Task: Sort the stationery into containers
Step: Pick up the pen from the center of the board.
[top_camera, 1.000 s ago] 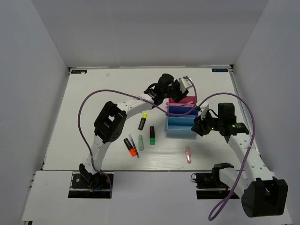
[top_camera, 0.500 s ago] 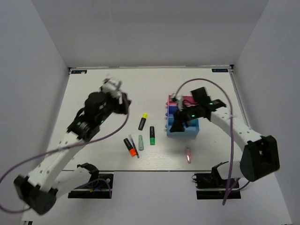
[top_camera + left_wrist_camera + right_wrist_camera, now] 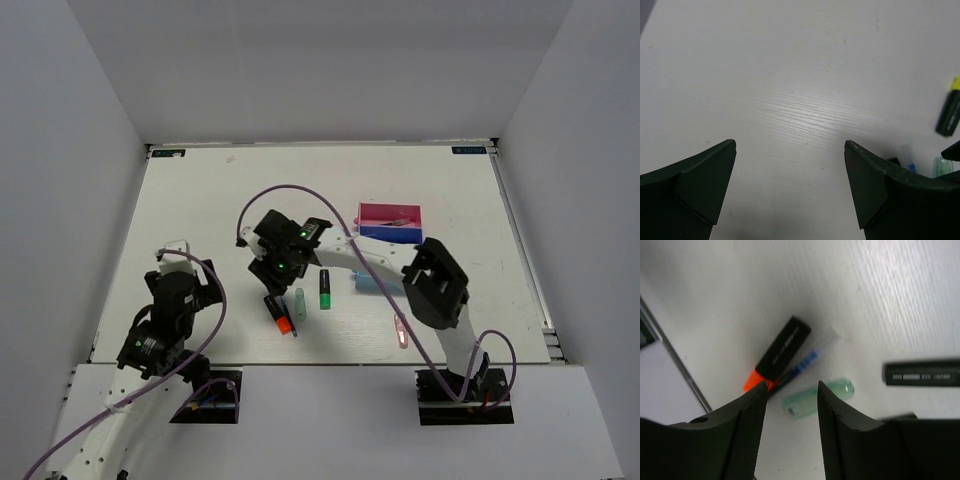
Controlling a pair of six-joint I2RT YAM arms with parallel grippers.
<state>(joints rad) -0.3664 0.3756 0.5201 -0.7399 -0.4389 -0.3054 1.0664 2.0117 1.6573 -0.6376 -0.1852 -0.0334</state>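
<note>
My right gripper (image 3: pixel 790 386) hangs open just above the table with nothing between its fingers. Beyond its tips lie a pale green stick (image 3: pixel 817 399), an orange-ended highlighter (image 3: pixel 777 354) and a thin blue pen (image 3: pixel 802 365). A black highlighter (image 3: pixel 922 372) lies to the right, its coloured end cut off. From above, the right gripper (image 3: pixel 277 270) sits over these items, beside the green-ended highlighter (image 3: pixel 325 289). My left gripper (image 3: pixel 790 142) stands wide open over bare table; a yellow-ended highlighter (image 3: pixel 951 110) lies to its right. The pink tray (image 3: pixel 390 213) and dark blue tray (image 3: pixel 390 233) show; the right arm covers most of the light blue one.
A pink clip (image 3: pixel 402 330) lies alone near the front edge, right of centre. The left gripper (image 3: pixel 190 272) is drawn back to the near left. White walls close the table on three sides. Purple cables loop off both arms.
The left arm has pulled back from the trays to the near left and its gripper has opened wide. The right arm has swung from the trays to above the loose items.
</note>
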